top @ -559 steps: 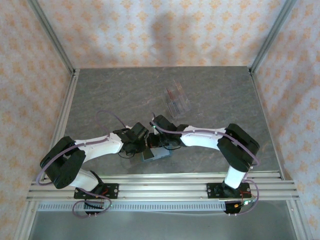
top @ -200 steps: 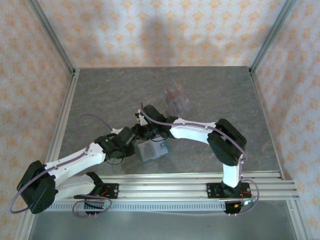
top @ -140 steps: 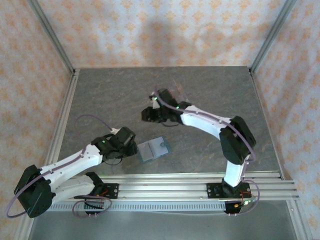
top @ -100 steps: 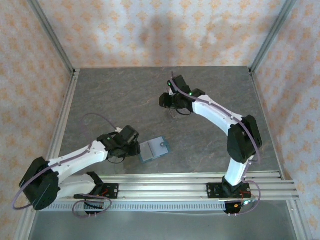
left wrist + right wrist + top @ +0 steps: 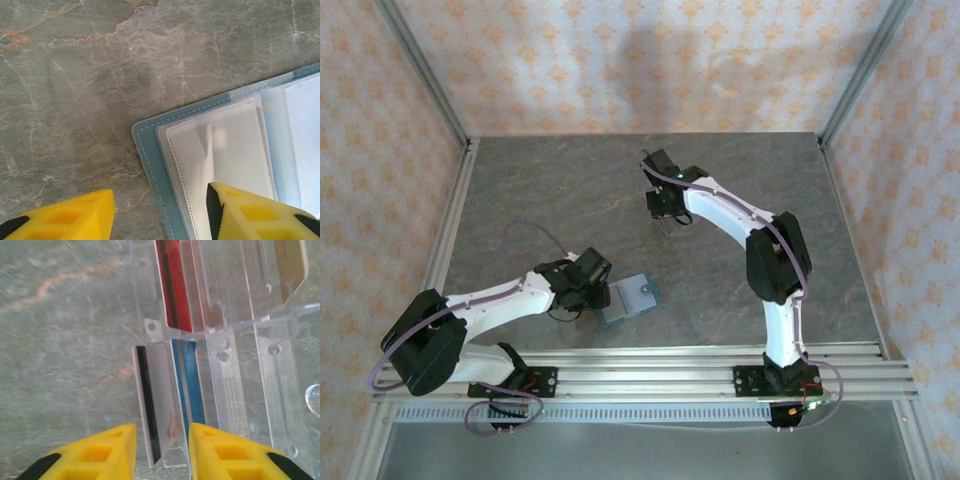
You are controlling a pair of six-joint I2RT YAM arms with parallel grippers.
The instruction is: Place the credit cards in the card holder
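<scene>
The teal card holder (image 5: 628, 298) lies open on the table near the front, its clear sleeves (image 5: 230, 150) facing up. My left gripper (image 5: 598, 292) stands open at its left edge; in the left wrist view the left gripper (image 5: 160, 217) straddles the holder's corner, one finger (image 5: 250, 212) over the sleeves. At the back, my right gripper (image 5: 663, 208) is open over a clear plastic rack (image 5: 235, 365) of upright credit cards. A white card with a black stripe (image 5: 152, 405) and a blue card (image 5: 190, 385) stand between its fingers (image 5: 95, 455). A dark red card (image 5: 172, 285) sits farther in.
A tan card (image 5: 290, 265) stands in the rack's far right slot. The grey marble table (image 5: 540, 190) is bordered by aluminium rails (image 5: 450, 230) and patterned walls. Both arm bases stand on the front rail.
My right arm has swung from the card holder back to the rack. My left arm pulled away, then returned to the holder's left edge. The holder lies open and flat.
</scene>
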